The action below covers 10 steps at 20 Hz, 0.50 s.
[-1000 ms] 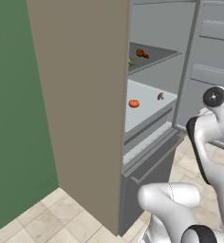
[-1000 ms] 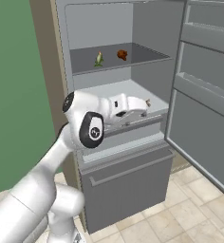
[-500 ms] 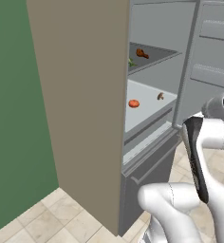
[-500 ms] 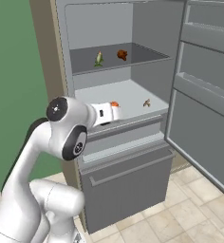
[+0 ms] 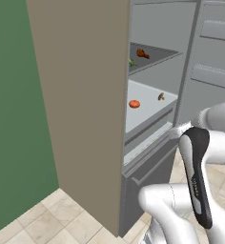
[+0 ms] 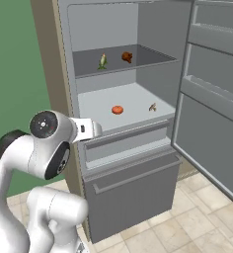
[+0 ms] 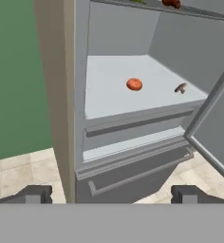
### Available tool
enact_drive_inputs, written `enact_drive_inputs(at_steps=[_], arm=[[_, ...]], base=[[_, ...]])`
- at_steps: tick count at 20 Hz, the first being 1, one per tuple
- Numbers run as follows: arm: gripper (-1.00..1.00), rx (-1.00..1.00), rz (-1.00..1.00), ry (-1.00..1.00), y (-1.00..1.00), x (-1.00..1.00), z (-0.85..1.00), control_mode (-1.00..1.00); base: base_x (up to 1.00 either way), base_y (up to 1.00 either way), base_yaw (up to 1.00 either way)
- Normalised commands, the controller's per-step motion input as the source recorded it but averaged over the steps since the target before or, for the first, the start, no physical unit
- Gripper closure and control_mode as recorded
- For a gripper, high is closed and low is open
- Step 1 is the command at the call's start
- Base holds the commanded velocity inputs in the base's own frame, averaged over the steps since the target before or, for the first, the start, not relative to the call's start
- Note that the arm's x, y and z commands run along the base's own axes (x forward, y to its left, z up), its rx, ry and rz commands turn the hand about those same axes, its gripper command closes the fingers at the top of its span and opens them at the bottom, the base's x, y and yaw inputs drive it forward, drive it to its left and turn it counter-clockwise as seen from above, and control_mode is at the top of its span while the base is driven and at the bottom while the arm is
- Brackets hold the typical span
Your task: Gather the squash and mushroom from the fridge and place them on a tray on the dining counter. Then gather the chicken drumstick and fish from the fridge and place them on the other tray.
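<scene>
The fridge (image 6: pixel 133 188) stands open in front of me, its door (image 6: pixel 212 104) swung out to the right. On its lower shelf lie an orange-red round squash (image 6: pixel 117 109) (image 7: pixel 134 84) and a small brown mushroom (image 6: pixel 152 106) (image 7: pixel 181 88). The upper shelf holds a brown chicken drumstick (image 6: pixel 127 57) (image 5: pixel 142 53) and a slim yellow-green thing that looks like the fish (image 6: pixel 102 61). My gripper (image 7: pixel 111 195) is open and empty. It hangs outside the fridge (image 7: pixel 133 171), low and to the left of the lower shelf, well short of the food. The trays and the dining counter are out of view.
The fridge's tall beige side panel (image 5: pixel 81 95) and a green wall (image 5: pixel 14 119) stand to the left. A pull-out drawer front (image 6: pixel 138 143) sits under the lower shelf. The open door's inner racks (image 6: pixel 212 44) crowd the right side. Beige floor tiles (image 6: pixel 197 212) lie below.
My arm has drawn back out of the fridge, from over the lower shelf to a spot low and left of it. The gripper stays open and the food has not moved.
</scene>
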Motion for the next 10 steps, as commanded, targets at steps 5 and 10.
enact_drive_inputs(at_steps=[5, 10], arm=[[-1.0, 0.05, -0.07, 0.0, 0.34, -0.48, -0.02, -1.0], [-1.0, 0.02, -0.08, 0.01, 0.2, -0.2, 0.0, -1.0]], base=[[0.0, 0.0, 0.0], [0.0, 0.0, 0.0]])
